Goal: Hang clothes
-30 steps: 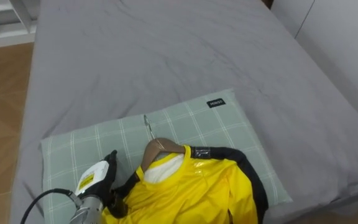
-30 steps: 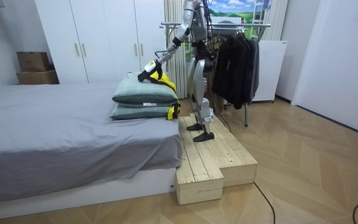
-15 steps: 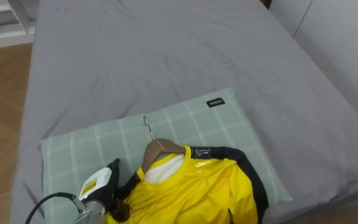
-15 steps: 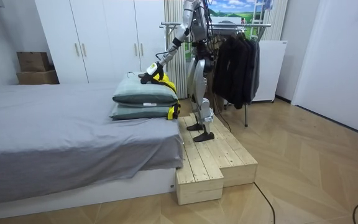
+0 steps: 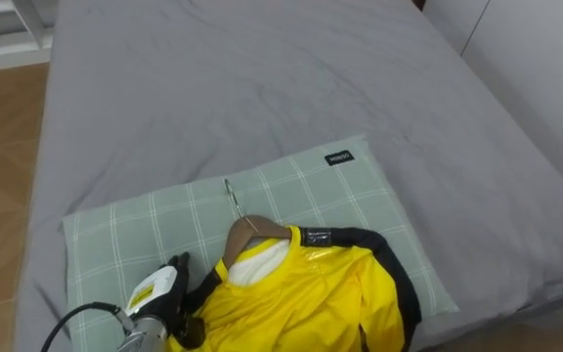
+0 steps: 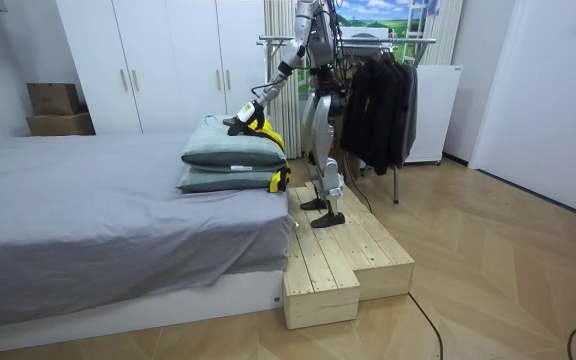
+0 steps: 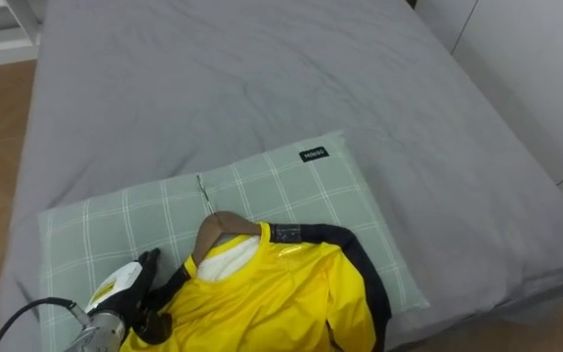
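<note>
You still have the hanging to do: the yellow jacket (image 5: 311, 303), on its hanger (image 5: 252, 233), lies at the pillow's (image 5: 291, 186) near edge, with your left hand (image 5: 156, 293) at its shoulder, though I cannot tell if it grips.

Just right of the left hand (image 5: 154, 296), the hanger (image 5: 252, 233) had its arms hidden inside the yellow shirt (image 5: 306, 298), whose lower part the picture's bottom edge cut off.

The grey bed (image 5: 262, 88) carries two stacked pillows (image 6: 226, 180) at one end (the room view shows both). The top pillow (image 5: 306, 191) is pale green and checked, and a yellow jacket (image 5: 311, 298) on a wooden hanger (image 5: 252, 233) lies on it.
</note>
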Tool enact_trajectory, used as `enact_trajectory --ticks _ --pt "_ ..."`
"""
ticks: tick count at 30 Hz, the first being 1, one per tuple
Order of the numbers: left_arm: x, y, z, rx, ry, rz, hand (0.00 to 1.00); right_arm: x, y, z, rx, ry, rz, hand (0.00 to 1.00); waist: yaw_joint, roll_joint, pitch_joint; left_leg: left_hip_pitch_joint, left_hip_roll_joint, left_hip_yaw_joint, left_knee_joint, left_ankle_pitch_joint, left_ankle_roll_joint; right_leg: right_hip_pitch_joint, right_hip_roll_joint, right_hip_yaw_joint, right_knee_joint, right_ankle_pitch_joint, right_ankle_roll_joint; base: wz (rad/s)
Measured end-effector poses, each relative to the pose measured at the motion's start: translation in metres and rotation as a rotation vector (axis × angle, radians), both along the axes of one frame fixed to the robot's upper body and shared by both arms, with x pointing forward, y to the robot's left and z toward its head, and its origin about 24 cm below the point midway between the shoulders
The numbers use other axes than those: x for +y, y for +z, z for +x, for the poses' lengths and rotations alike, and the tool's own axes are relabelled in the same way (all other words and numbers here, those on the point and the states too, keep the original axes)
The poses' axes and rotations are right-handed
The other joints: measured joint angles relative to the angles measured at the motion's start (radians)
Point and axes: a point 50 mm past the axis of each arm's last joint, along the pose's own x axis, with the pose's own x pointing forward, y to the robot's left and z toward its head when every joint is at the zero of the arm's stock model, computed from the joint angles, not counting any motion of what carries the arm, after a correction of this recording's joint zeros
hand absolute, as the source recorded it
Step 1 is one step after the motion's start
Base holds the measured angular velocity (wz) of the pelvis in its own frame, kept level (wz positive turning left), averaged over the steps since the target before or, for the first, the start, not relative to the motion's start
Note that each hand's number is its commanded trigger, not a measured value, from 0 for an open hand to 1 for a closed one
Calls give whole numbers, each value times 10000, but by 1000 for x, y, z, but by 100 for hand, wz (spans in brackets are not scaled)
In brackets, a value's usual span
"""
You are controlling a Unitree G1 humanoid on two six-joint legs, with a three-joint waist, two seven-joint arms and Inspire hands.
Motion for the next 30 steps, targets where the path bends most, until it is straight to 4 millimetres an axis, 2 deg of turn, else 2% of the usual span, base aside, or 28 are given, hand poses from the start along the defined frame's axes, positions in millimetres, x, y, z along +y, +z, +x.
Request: enact_trajectory --ticks 14,21,23,25,27,30 --pt "2 3 3 -136 -7 155 0 0 0 1 -65 -99 -154 0 55 -7 -6 -321 -10 153 45 18 29 -494 -2 177 264 -6 10 -3" --pt "2 5 6 -214 -48 222 0 1 2 10 -308 11 -208 0 80 -22 -5 -446 -13 165 53 63 54 -648 -19 180 347 -5 8 0" --pt "2 6 6 -213 -74 251 40 1 3 13 -378 -18 -188 0 88 -44 -5 -445 -12 166 54 65 52 -648 -19 181 350 -5 8 0" --pt "2 6 6 -214 -71 254 68 2 3 15 -448 -46 -167 0 88 -69 -10 -446 -15 164 54 65 52 -648 -19 181 344 -5 8 0" --pt "2 6 6 -224 -70 258 85 2 4 16 -500 -71 -140 0 88 -101 -20 -451 -15 164 53 65 52 -648 -18 179 332 -5 8 0" --pt "7 11 10 -600 96 475 95 2 4 16 -527 -159 -104 0 88 -170 -45 -452 -12 163 48 65 52 -641 -18 177 312 -4 8 0"
